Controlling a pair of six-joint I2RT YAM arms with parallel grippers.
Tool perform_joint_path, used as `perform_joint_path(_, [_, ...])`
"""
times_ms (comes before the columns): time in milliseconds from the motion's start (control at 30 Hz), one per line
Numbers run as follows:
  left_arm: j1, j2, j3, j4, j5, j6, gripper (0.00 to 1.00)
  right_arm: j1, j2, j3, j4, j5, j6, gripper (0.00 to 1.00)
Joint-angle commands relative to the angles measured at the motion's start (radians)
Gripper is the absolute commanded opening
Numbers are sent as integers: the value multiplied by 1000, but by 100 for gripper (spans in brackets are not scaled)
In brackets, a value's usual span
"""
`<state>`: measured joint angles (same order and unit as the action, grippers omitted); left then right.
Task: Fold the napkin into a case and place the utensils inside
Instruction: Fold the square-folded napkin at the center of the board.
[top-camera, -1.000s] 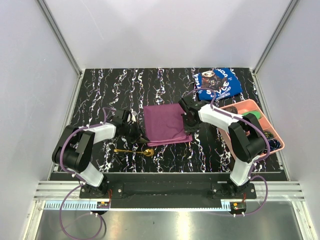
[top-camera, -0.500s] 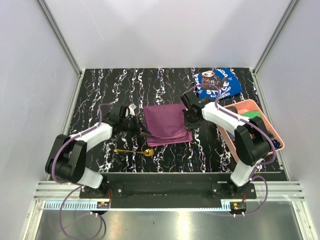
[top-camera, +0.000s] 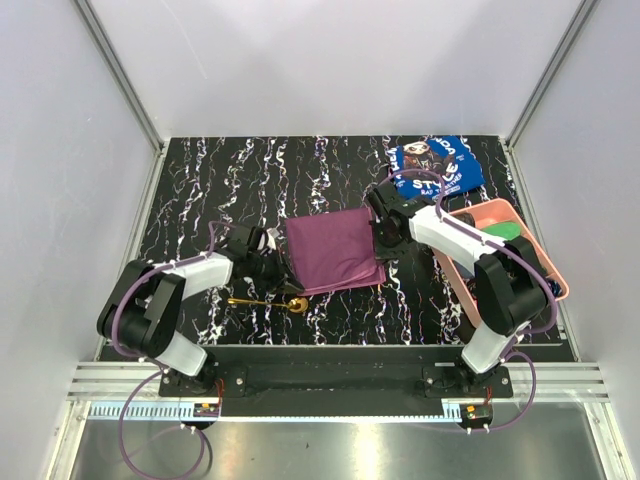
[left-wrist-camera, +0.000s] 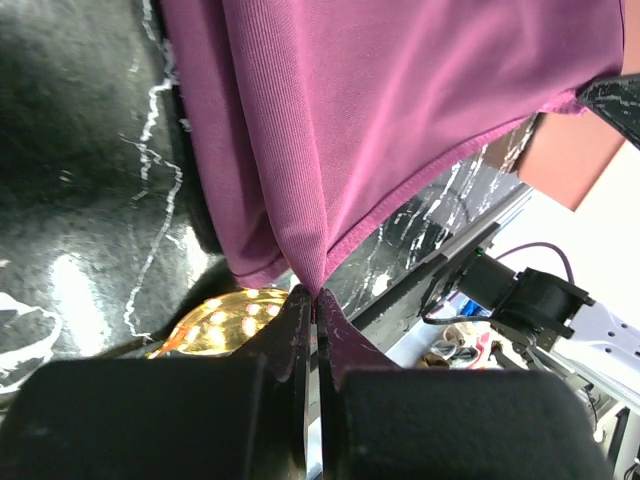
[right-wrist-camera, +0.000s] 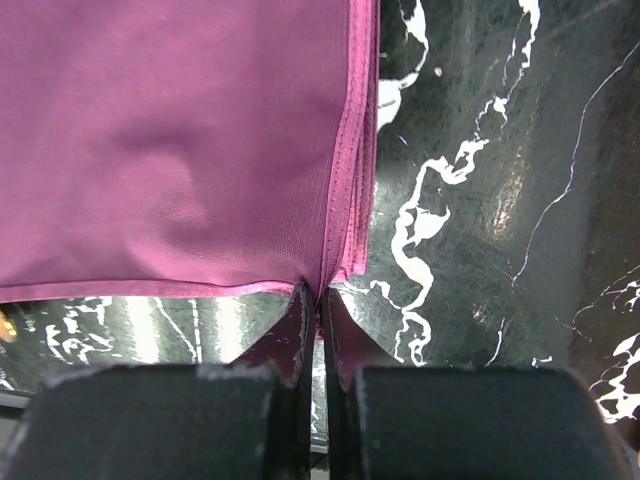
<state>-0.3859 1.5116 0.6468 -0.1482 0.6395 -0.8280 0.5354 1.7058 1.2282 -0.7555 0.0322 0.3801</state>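
Left tool (left-wrist-camera: 318, 296) and right tool (right-wrist-camera: 320, 292) each pinch a hemmed corner of the fine-ribbed plum napkin (top-camera: 330, 250) (gold spoon (top-camera: 295, 304) nearby).

A robot lab enclosure: white panel walls (top-camera: 330, 60), aluminium frame posts (top-camera: 118, 72), black marbled tabletop (top-camera: 220, 180).

Plain white panels (top-camera: 330, 60) are enclosing the black, white-veined table (top-camera: 200, 180) on three sides, with aluminium posts (top-camera: 118, 75) rising at its far corners. A slotted metal rail (top-camera: 110, 378) is running along its near edge. Soft light is glinting off the glossy tabletop.
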Motion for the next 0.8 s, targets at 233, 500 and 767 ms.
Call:
perform_joint_path(233, [-1, 24, -7, 6, -73, 52, 9, -25, 75, -64, 96, 12, -21, 13])
perform_joint_path(500, [25, -154, 201, -258, -172, 199, 65, -29, -20, -32, 56, 69, -41, 58])
perform_joint_path(767, [62, 77, 382, -143, 6, 167, 37, -31, 86, 73, 74, -61, 6, 60])
